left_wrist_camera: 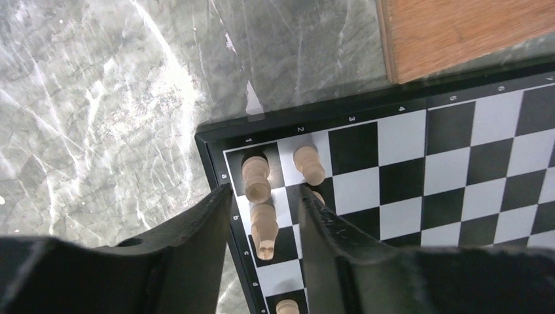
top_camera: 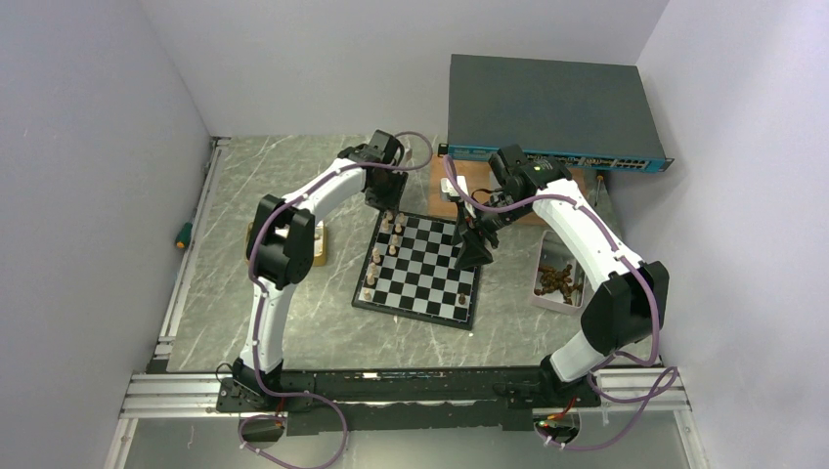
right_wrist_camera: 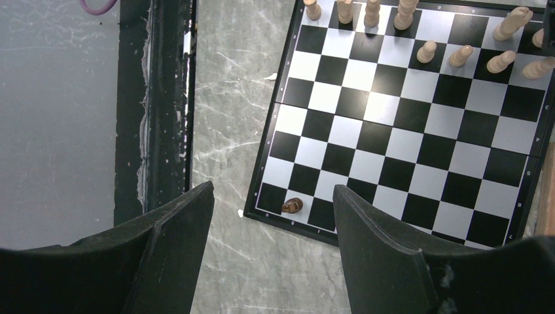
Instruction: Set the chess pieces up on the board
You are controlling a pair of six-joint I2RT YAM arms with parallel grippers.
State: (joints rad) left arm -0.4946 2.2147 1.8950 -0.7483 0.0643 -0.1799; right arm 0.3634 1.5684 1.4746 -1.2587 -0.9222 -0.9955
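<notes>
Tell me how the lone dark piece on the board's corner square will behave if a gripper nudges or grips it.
The dark piece looks like rigid wood, so it should keep its shape under a grip. It is tiny beside the right gripper, so probably light and easily knocked. Its rounded form may roll on the smooth board if tipped.

Tan chess pieces (top_camera: 389,240), left edge of board (top_camera: 431,271)

Robotics lab cell: bare white walls (top_camera: 98,195), aluminium rail frame (top_camera: 161,393), network switch (top_camera: 547,103).
</notes>
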